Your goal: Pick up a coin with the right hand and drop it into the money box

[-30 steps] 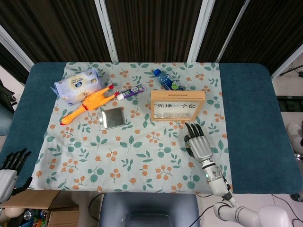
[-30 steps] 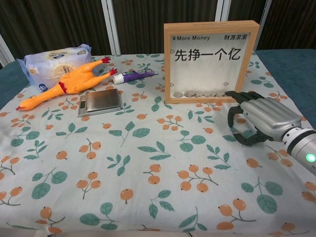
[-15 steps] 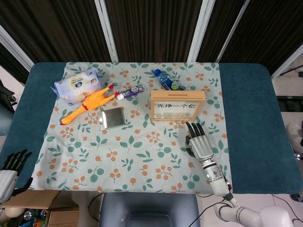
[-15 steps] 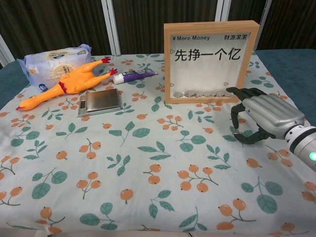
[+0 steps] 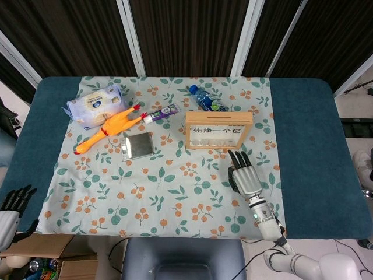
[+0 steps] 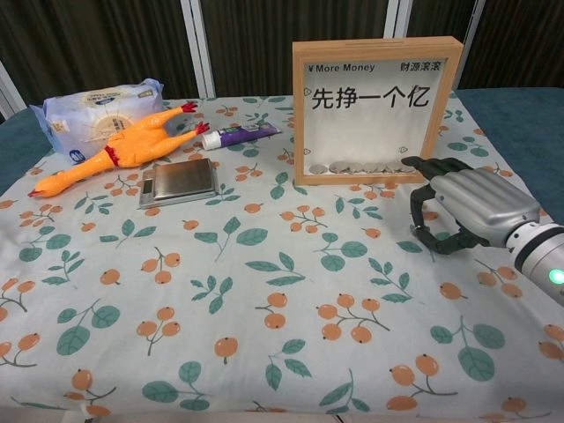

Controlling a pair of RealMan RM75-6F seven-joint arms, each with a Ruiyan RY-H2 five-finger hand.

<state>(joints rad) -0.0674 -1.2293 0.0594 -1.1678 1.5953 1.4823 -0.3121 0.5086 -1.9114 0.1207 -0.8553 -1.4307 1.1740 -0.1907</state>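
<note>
The wooden-framed money box (image 5: 219,129) stands upright on the floral cloth, with a row of coins (image 6: 361,166) lying along the bottom behind its glass. My right hand (image 5: 245,178) is palm down just in front of the box's right corner, fingers stretched towards it and thumb curved underneath (image 6: 467,207). I see nothing held in it, and no loose coin shows on the cloth; the hand hides the patch below it. My left hand (image 5: 10,213) hangs off the table's near left edge with fingers spread and empty.
A yellow rubber chicken (image 5: 111,128), a tissue pack (image 5: 96,106), a toothpaste tube (image 5: 161,113) and a flat silver scale (image 5: 138,145) lie at the back left. A water bottle (image 5: 205,98) lies behind the box.
My right hand has shifted only slightly in front of the box, its thumb and finger closing together. My left hand has stayed at the frame's corner.
</note>
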